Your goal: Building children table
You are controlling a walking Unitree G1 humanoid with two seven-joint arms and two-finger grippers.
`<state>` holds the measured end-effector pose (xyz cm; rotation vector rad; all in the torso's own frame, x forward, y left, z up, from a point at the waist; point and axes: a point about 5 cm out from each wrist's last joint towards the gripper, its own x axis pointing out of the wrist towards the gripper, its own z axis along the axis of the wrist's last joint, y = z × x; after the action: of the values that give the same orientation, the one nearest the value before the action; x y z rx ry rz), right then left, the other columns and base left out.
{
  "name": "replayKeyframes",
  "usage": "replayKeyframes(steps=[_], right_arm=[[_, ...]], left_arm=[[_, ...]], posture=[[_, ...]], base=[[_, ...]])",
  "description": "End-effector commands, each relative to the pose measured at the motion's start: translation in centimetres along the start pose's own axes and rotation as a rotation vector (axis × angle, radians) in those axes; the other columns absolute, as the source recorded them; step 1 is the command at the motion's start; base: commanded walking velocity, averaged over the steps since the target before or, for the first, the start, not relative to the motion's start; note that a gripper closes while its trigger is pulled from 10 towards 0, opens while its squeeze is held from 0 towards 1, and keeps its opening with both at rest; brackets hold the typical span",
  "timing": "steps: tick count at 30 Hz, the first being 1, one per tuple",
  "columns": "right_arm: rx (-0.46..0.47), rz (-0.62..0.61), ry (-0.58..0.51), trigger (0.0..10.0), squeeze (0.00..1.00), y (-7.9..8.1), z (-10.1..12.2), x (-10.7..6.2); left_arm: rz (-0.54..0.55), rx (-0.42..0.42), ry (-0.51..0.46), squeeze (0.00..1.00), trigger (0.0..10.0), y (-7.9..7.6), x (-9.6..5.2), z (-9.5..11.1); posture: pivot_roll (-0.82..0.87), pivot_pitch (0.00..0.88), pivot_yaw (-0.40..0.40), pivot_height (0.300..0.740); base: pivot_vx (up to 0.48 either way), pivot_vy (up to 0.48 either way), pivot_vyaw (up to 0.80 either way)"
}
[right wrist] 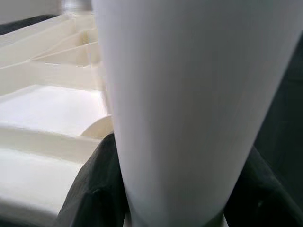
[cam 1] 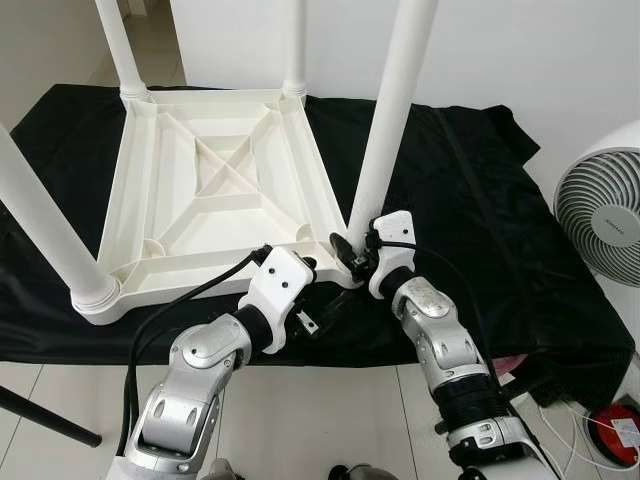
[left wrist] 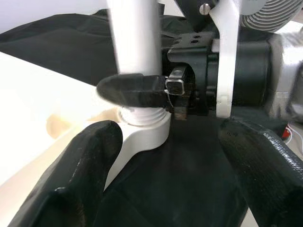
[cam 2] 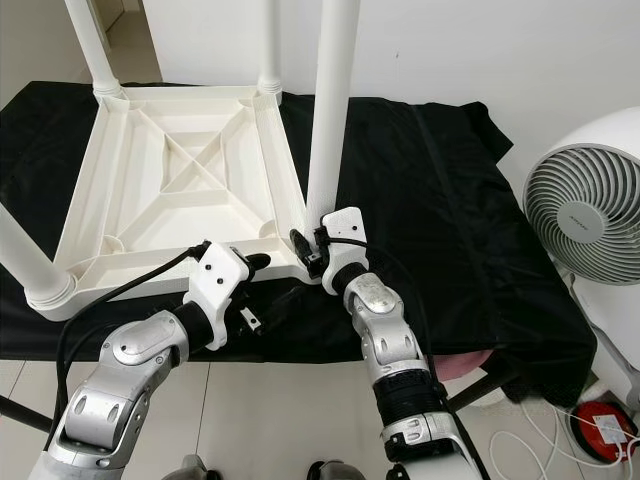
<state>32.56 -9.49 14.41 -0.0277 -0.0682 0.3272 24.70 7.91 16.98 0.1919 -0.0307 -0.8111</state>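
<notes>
The right gripper (cam 1: 352,250) pinches the near-right leg (cam 1: 392,110), whose top is cut off, at its base, while the left gripper (cam 1: 310,290), fingers spread, hovers just beside the upturned table (cam 1: 215,190).

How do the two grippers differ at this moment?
The right gripper is clamped around the base of the near-right table leg; the left gripper is open, gripping nothing. The right reaches in from the leg's right, the left from its left. Both sit at the tabletop's near-right corner.
</notes>
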Motion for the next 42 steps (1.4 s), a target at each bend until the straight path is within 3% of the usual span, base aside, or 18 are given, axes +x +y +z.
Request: replayKeyframes(steps=[1,3,5,11,12,16,18,19,25,29,34,37,42], right_arm=[[0.024,-0.213,0.07,10.0,0.0,-0.2,-1.4,-1.2],[0.027,-0.203,0.074,10.0,0.0,0.4,-1.4,-1.2],[0.053,-0.117,0.06,10.0,0.0,2.0,-1.0,-1.1],[0.046,-0.123,0.055,10.0,0.05,1.5,-0.3,-1.1],[0.044,-0.121,0.045,10.0,1.0,1.1,-0.2,-1.0],[0.042,-0.119,0.031,10.0,1.0,0.6,0.1,-1.0],[0.005,-0.074,0.018,10.0,0.99,-0.6,0.7,-0.7],[0.001,-0.064,0.017,10.0,0.03,-0.8,0.9,-0.7],[-0.037,0.098,0.012,10.0,0.0,-1.7,1.4,-0.2],[-0.11,0.256,0.009,10.0,0.0,-2.2,1.6,0.1],[-0.137,0.321,0.011,10.0,0.0,-2.3,1.5,0.2],[-0.253,0.43,0.043,10.0,0.0,-3.0,1.0,0.8],[-0.253,0.481,0.063,10.0,0.0,-3.6,1.1,1.1]], left_arm=[[0.041,-0.018,0.009,0.0,10.0,-0.1,0.2,-0.3],[0.043,-0.019,0.008,0.0,10.0,-0.1,0.3,-0.3],[0.049,-0.024,0.009,0.0,10.0,-0.1,0.2,-0.4],[0.046,-0.028,0.011,0.0,10.0,-0.3,0.2,-0.4],[0.045,-0.029,0.011,0.0,10.0,-0.3,0.2,-0.4],[0.043,-0.031,0.012,0.0,10.0,-0.4,0.2,-0.5],[0.042,-0.027,0.011,0.0,10.0,-0.3,0.2,-0.4],[0.042,-0.026,0.011,0.0,10.0,-0.3,0.2,-0.4],[0.031,-0.02,0.009,0.0,10.0,-0.4,0.3,-0.4],[0.022,-0.017,0.014,0.0,10.0,-0.5,0.3,-0.5],[0.02,-0.016,0.015,0.0,10.0,-0.5,0.3,-0.5],[0.027,-0.004,0.02,0.0,10.0,-0.3,0.3,-0.6],[0.031,0.0,0.02,0.0,10.0,-0.2,0.3,-0.5]], posture=[[-0.03,0.08,-0.031,0.74],[-0.03,0.087,-0.033,0.74],[-0.03,0.087,-0.033,0.74],[-0.03,0.092,-0.034,0.74],[-0.03,0.089,-0.038,0.74],[-0.03,0.089,-0.038,0.74],[-0.03,0.08,-0.04,0.74],[-0.03,0.08,-0.04,0.74],[-0.03,0.064,-0.038,0.74],[-0.03,0.058,-0.034,0.74],[-0.03,0.054,-0.031,0.74],[-0.03,0.054,-0.033,0.74],[-0.02,0.043,-0.035,0.74]], base=[[0.0,0.0,0.0],[0.0,0.0,0.0],[0.0,0.0,0.0],[0.0,0.0,0.0],[0.0,0.0,0.0],[0.0,0.0,0.0],[0.0,0.0,0.0],[0.0,0.0,0.0],[0.0,0.0,0.0],[0.0,0.0,0.0],[0.0,0.0,0.0],[0.0,0.0,0.0],[0.0,0.0,0.0]])
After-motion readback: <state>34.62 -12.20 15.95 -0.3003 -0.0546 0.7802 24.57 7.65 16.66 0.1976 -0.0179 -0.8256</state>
